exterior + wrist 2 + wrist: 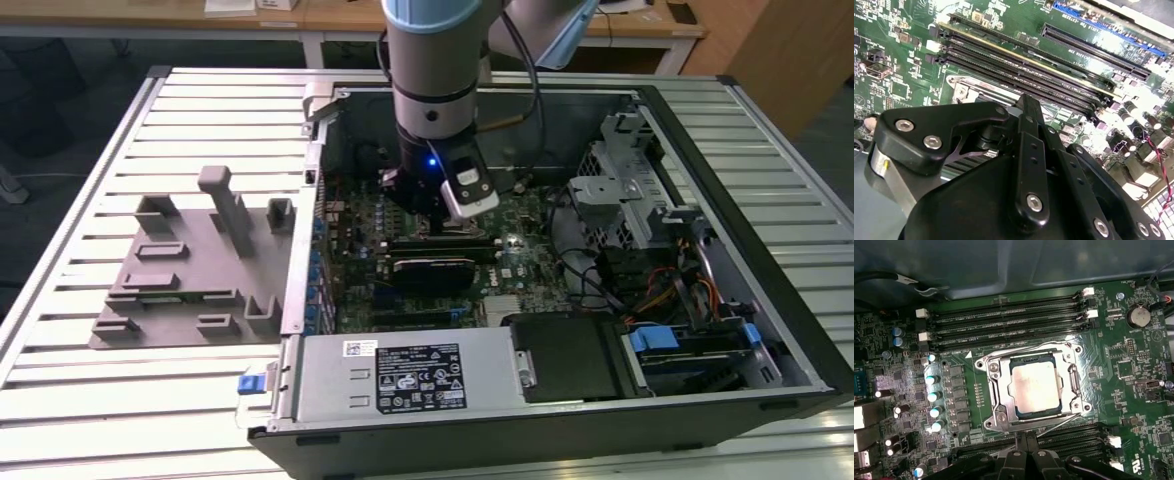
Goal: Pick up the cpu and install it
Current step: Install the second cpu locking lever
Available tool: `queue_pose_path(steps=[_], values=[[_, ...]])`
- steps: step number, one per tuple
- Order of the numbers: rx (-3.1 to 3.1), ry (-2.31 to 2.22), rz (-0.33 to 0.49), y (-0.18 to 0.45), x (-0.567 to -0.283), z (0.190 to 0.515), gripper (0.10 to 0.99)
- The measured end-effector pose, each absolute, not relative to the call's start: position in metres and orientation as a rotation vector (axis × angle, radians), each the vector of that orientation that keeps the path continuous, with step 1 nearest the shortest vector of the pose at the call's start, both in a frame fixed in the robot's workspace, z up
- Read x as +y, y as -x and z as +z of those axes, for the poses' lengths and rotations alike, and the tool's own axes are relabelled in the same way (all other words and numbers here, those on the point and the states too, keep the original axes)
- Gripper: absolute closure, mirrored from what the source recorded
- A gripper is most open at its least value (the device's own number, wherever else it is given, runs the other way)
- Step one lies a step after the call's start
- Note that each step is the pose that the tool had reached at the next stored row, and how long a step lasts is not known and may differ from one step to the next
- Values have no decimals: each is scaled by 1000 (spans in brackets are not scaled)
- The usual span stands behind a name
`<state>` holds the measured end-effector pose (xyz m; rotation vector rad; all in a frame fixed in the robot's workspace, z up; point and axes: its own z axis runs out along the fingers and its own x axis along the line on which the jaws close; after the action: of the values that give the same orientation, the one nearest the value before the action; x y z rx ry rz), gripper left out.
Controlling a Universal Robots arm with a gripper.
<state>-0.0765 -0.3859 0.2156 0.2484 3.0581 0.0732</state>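
The cpu (pixel 1035 387), a square chip with a silvery-grey top, lies flat in its metal socket frame (pixel 995 390) on the green motherboard in the first wrist view. My gripper (pixel 1025 437) hovers just off one edge of the socket, its black fingers pressed together with nothing between them. A thin socket lever (pixel 1061 422) runs slantwise between the fingertips and the chip. In the exterior view the gripper (pixel 441 232) reaches down into the open computer case (pixel 747 250) over the middle of the board. The second wrist view shows the gripper's black linkage (pixel 1029 165) above the memory slots.
Memory slots (pixel 1004 322) flank the socket on both sides. A grey power supply (pixel 400 375) and drive cage (pixel 627 190) crowd the case. On the slatted table (pixel 80 400), at the exterior view's left, stands a grey plastic plate with upright blocks (pixel 187 270).
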Motion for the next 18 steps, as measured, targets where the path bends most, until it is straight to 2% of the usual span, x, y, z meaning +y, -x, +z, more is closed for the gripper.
queue_pose_path(steps=[18], values=[[3058, -248, 82, 77, -390, 211, 980]])
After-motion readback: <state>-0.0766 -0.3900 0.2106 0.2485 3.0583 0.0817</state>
